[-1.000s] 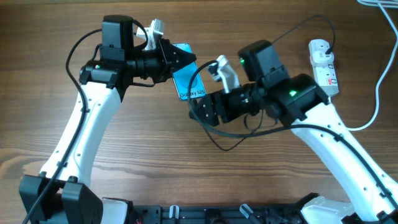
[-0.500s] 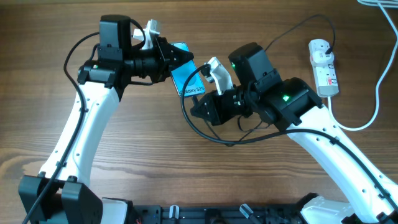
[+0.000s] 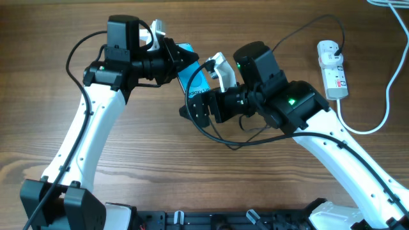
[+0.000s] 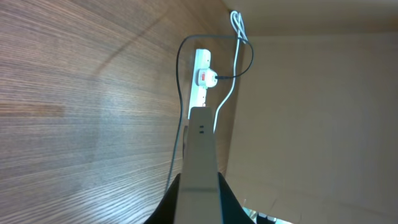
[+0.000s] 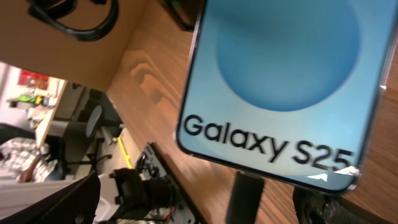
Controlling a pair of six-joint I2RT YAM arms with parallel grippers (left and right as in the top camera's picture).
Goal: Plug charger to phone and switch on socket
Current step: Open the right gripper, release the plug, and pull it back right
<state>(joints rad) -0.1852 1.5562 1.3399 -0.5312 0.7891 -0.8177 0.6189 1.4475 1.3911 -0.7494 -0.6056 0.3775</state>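
Note:
My left gripper is shut on the phone and holds it tilted above the table. In the left wrist view the phone's pale edge stands between the jaws. My right gripper is open around the charger's black plug tip, which is in the phone's bottom edge. The phone's blue face reads "Galaxy S25". The black cable loops from the phone back to the socket, a white power strip at the far right that also shows in the left wrist view.
A thick white cord runs from the socket along the table's right edge. Slack black cable hangs in a loop under the right arm. The robot bases sit at the front edge.
My right gripper has moved left and up, opening fully. The left gripper has shifted slightly with the phone.

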